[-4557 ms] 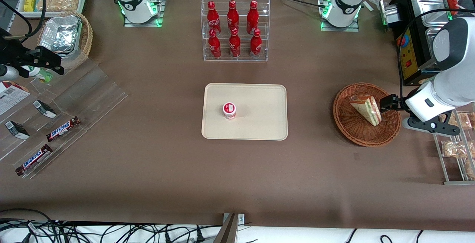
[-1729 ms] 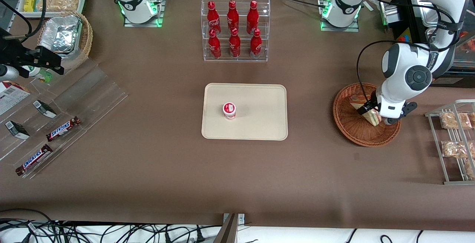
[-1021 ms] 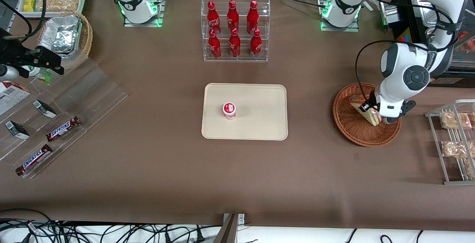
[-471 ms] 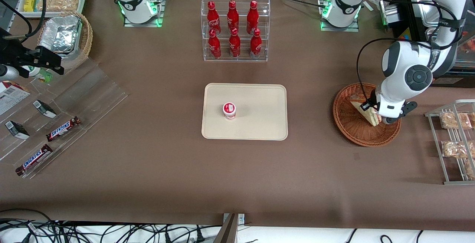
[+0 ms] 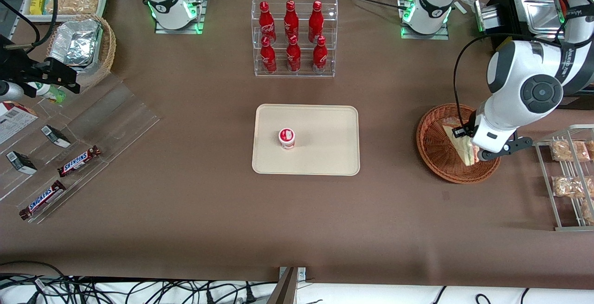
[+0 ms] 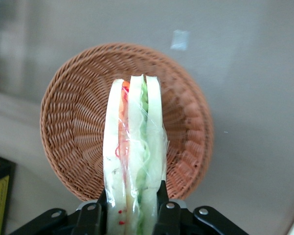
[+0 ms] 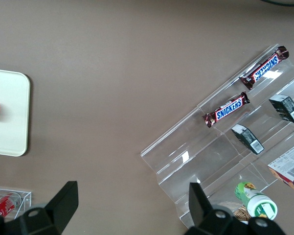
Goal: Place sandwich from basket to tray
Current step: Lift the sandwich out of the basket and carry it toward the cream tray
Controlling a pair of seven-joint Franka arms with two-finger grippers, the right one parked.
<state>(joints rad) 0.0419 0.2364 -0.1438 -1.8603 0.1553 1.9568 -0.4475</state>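
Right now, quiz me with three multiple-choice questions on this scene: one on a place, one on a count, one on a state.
1. Where is the small red and white cup?
A. on the tray
B. in the basket
C. on the bottle shelf

2. How many red bottles stand in the shelf?
A. four
B. six
C. eight

3. What is the gripper doing?
A. open above the tray
B. shut on the sandwich, above the basket
C. open beside the Snickers bars

Answers:
1. A, the cup stands on the tray's cream surface.
2. B, two rows of three.
3. B, the wrist view shows fingers pressing both bread faces, basket below.
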